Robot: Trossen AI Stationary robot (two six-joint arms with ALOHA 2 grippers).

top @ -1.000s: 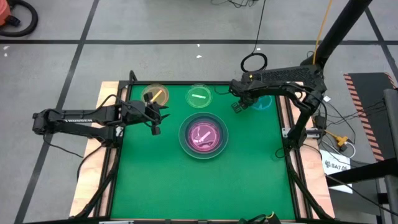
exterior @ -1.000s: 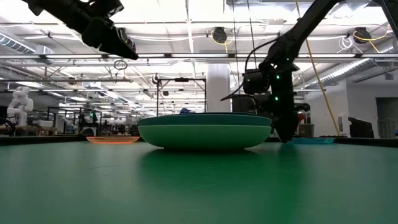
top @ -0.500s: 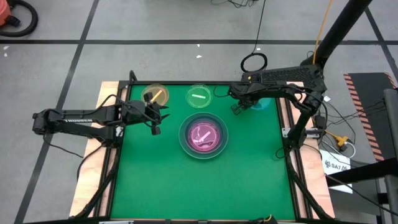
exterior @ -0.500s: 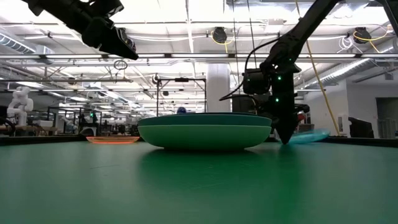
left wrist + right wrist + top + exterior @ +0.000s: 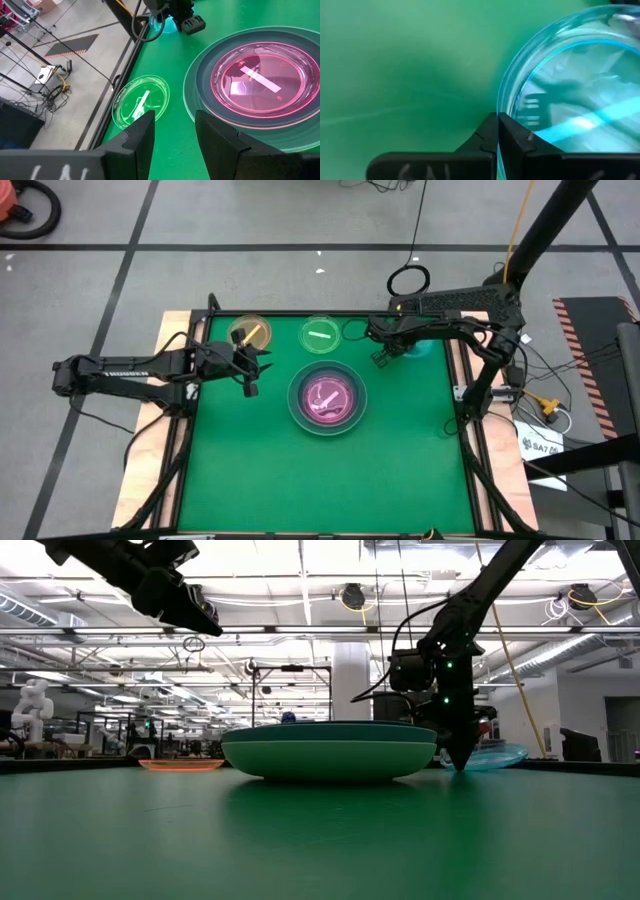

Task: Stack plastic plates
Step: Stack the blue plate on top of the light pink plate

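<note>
A stack of larger plastic plates [image 5: 327, 400] sits mid-table, with a small pink plate [image 5: 255, 80] on top. A small green plate [image 5: 320, 335] and a small amber plate [image 5: 248, 332] lie flat near the far edge. At the far right is a small blue plate [image 5: 422, 345] with my right gripper [image 5: 382, 356] shut on it. My left gripper [image 5: 250, 375] hangs open above the table left of the stack, its fingers [image 5: 145, 135] holding nothing. My right gripper pinches the blue plate's rim [image 5: 503, 111] between its two fingertips, on the side facing the stack. The fingers [image 5: 458, 755] come steeply from above. The plate [image 5: 492, 756] sits tilted, partly raised off the table.
Wooden borders and black frame rails [image 5: 183, 380] run along the green mat's left and right sides. Open green mat [image 5: 330, 480] lies between the stack and the near edge. Cables [image 5: 408, 280] lie on the floor beyond the far edge.
My right gripper has shut on the blue plate's rim. The plate, which lay flat a second ago, has tipped up off the mat at the side away from the gripper.
</note>
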